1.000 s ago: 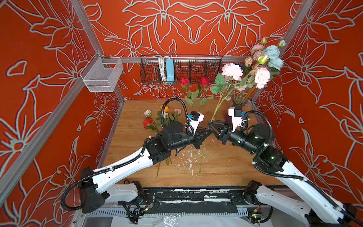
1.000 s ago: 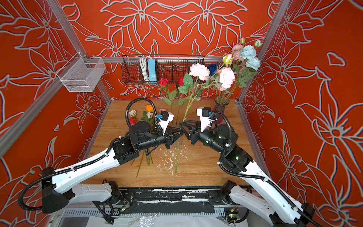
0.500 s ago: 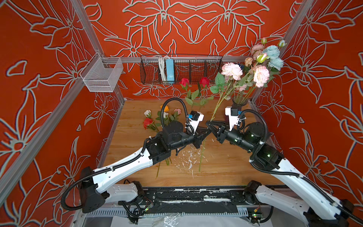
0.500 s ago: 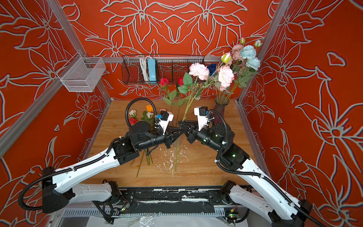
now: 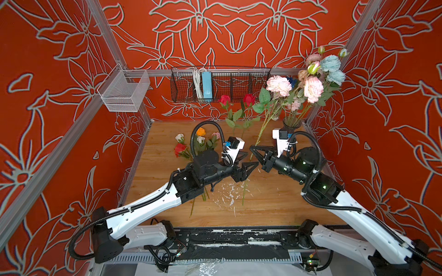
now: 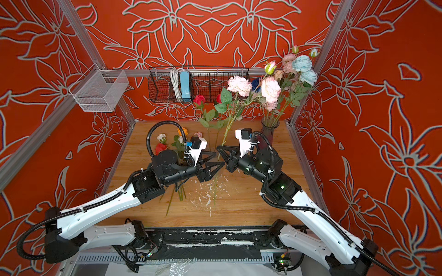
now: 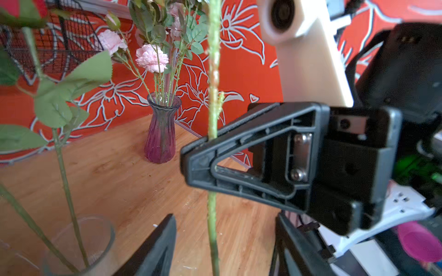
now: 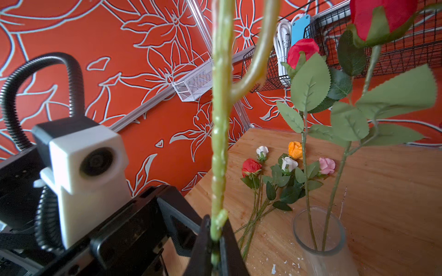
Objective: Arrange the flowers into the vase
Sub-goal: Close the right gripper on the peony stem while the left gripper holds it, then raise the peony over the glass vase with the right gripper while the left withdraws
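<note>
Green peony stem (image 8: 218,143) clenched in right pincer (image 8: 215,229); left pincer (image 7: 224,221) released around it, apparently untouching.

Black wire basket (image 5: 239,84), blue power strip (image 5: 206,86)

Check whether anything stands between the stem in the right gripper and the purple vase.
Nothing visible does: only bare table lies between the stem and the purple vase. Its mouth is already crowded with other stems.
</note>
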Robot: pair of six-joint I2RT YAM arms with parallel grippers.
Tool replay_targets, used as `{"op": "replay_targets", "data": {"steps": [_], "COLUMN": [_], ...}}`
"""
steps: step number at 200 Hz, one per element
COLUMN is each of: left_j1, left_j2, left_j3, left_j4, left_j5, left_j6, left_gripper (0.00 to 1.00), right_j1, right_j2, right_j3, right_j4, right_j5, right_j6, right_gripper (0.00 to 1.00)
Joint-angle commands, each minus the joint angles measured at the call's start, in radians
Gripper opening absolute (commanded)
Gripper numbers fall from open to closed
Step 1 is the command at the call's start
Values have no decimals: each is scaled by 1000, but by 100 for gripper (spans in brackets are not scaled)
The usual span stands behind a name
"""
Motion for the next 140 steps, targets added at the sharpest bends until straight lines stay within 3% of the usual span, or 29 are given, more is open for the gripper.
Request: {"op": "replay_targets", "data": {"steps": [1, 27, 59, 74, 109, 126, 140], "left_j1": [-5, -5, -3, 1, 72, 167, 275], "left_j2": [-93, -267, -452, -496, -498, -483, -469], "left_j3": [-31, -156, -307, -353, -403, -410, -434], "left_j4": [-76, -110, -237, -325, -434, -470, -463], "left_j5": [-107, -360, -767, -876, -874, -767, -610], "left_j6": [31, -19, -236, -336, -438, -476, -504], "left_gripper": [71, 74, 77, 78, 79, 80, 81], "right_j1": [-4, -4, -5, -5, -7, -8, -12], "right_j2": [-15, -6, 39, 68, 117, 140, 164], "right_j3": [56, 101, 165, 191, 248, 295, 357], "right_j4": [-20, -57, -72, -80, -89, -112, -141], "right_j5": [38, 80, 108, 112, 137, 160, 176], "right_j6": [-36, -75, -109, -126, -155, -178, -201], "right_gripper": [0, 0, 0, 0, 0, 0, 0]}}
